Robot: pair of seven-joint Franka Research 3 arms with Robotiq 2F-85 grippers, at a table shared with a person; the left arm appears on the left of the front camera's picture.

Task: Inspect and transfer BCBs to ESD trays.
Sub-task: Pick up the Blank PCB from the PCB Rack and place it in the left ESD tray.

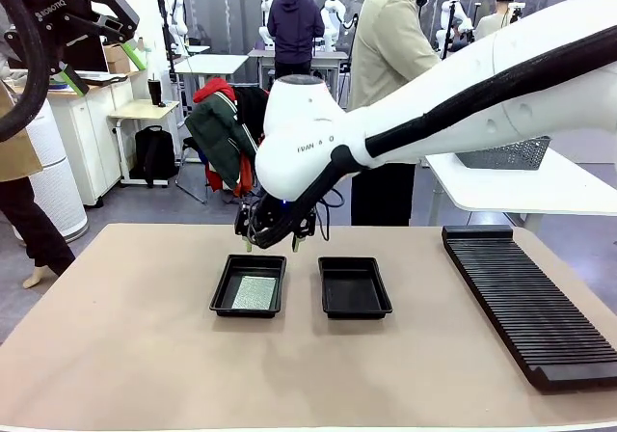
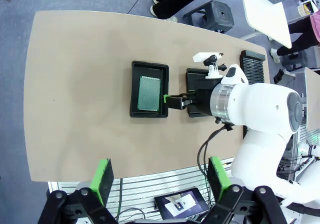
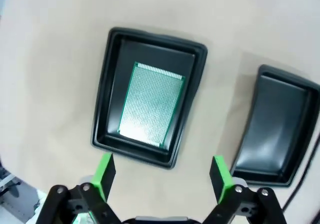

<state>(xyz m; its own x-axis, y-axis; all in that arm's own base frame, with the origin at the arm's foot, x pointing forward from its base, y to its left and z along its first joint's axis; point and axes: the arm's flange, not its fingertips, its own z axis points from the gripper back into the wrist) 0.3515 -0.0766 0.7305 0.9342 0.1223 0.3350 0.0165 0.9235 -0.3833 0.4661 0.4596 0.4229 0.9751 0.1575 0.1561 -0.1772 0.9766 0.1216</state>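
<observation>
Green-padded fingers (image 3: 106, 170) of the right gripper (image 3: 162, 173) stand spread, with nothing between them. They hover well above one short rim of the ESD tray (image 3: 102, 91) that holds the BCB (image 3: 150, 105). I judge that the board lies flat on the tray floor, nearer this rim, with bare floor beyond it. This tray sits near the middle of the table (image 1: 125, 355). The second ESD tray (image 1: 355, 262) stands empty just beside it, on the side of the table's right edge. A slotted rack (image 1: 530, 297) runs along that edge.

Hazards I watch for from here:

1. Rim strike. If I lower and then swing the right gripper without lifting first, a finger can catch the flared rim and tip or drag the tray, spilling the board.
2. Neighbour contact. A sideways move at rim height can shove the second ESD tray.
3. Arm conflict. The left gripper (image 2: 160, 176) hangs high by the table's left end, jaws spread and empty. If I bring it in while the right arm spans the middle, the two arms can collide.
</observation>
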